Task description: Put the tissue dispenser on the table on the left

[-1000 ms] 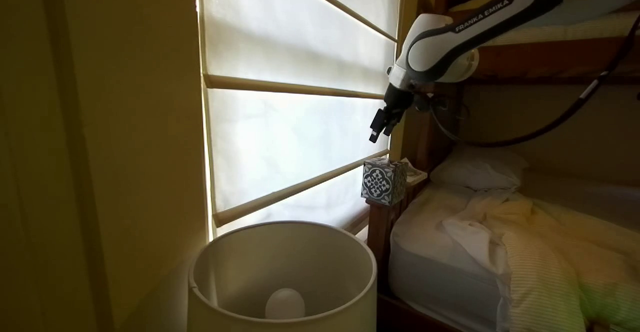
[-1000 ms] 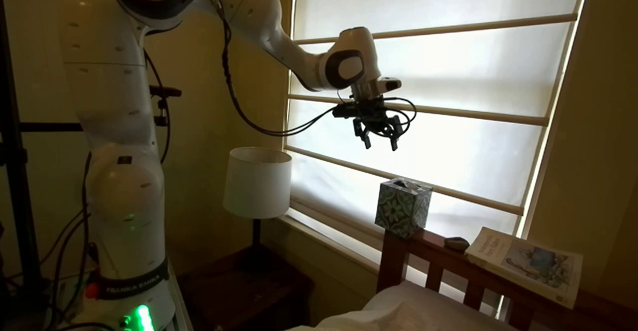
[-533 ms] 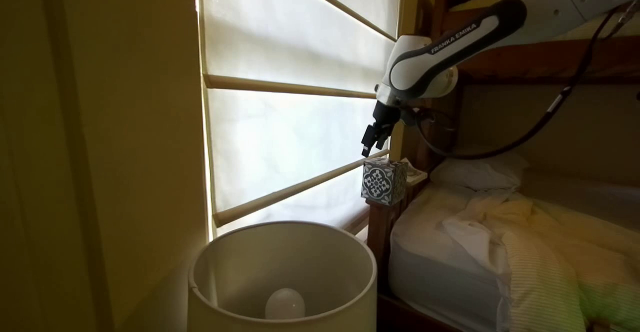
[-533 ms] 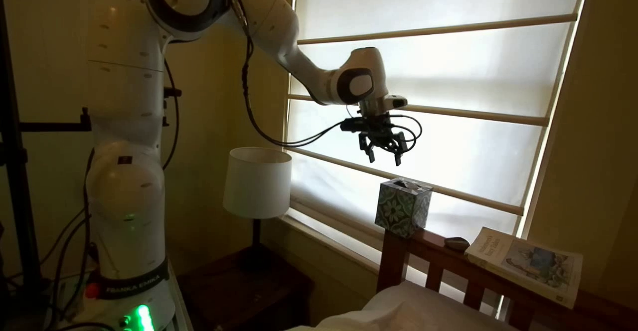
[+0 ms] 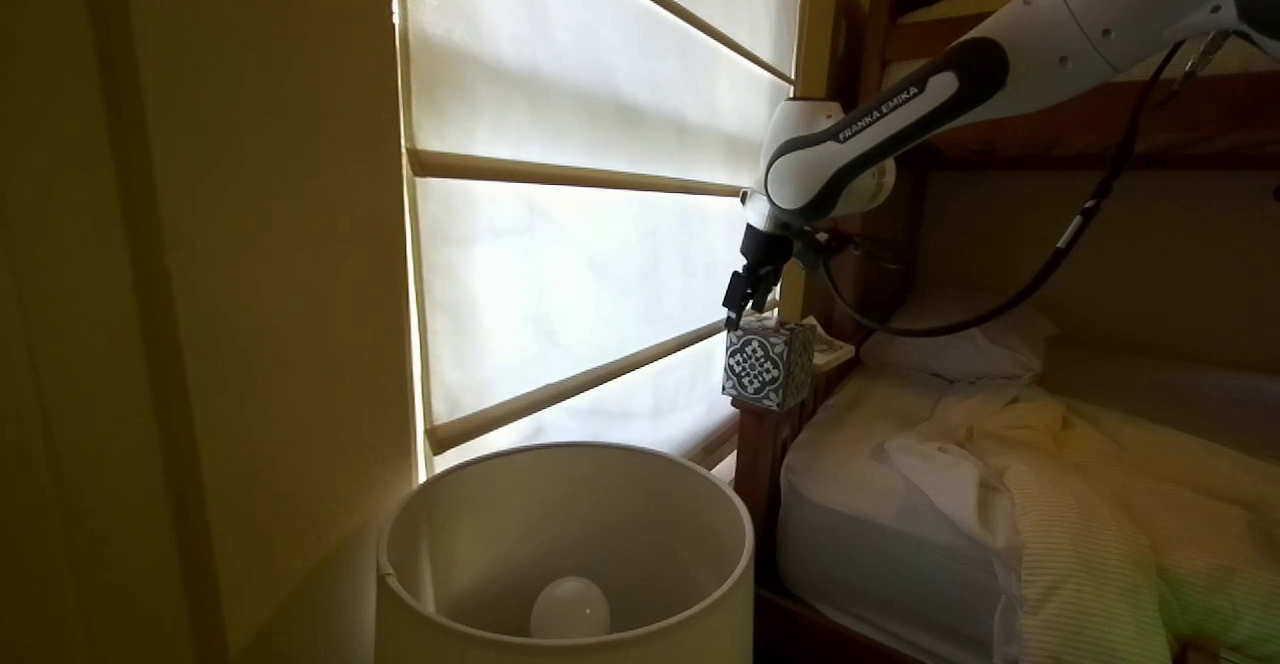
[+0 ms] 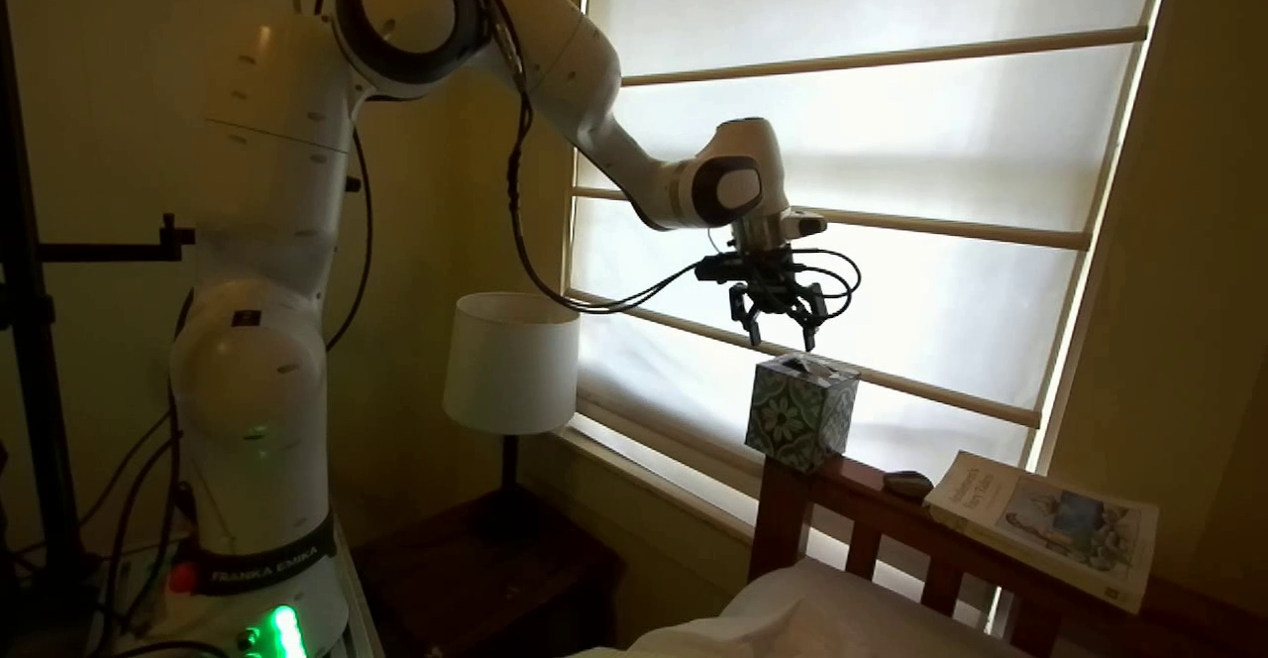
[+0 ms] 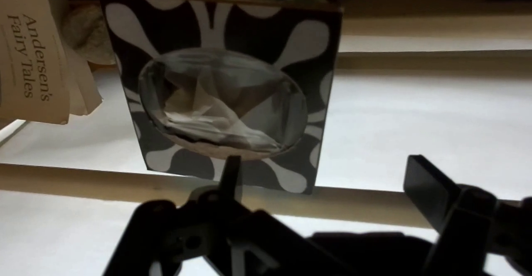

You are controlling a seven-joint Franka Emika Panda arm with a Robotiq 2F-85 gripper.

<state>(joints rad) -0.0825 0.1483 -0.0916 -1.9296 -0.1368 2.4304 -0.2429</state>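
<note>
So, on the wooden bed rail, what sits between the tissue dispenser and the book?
A small, rounded, stone-like object lies between the tissue dispenser and the book; it shows in an exterior view and in the wrist view.

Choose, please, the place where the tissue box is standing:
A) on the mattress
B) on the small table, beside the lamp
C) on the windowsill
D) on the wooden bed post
D, because both exterior views show the tissue box resting on top of the wooden bed post.
</note>
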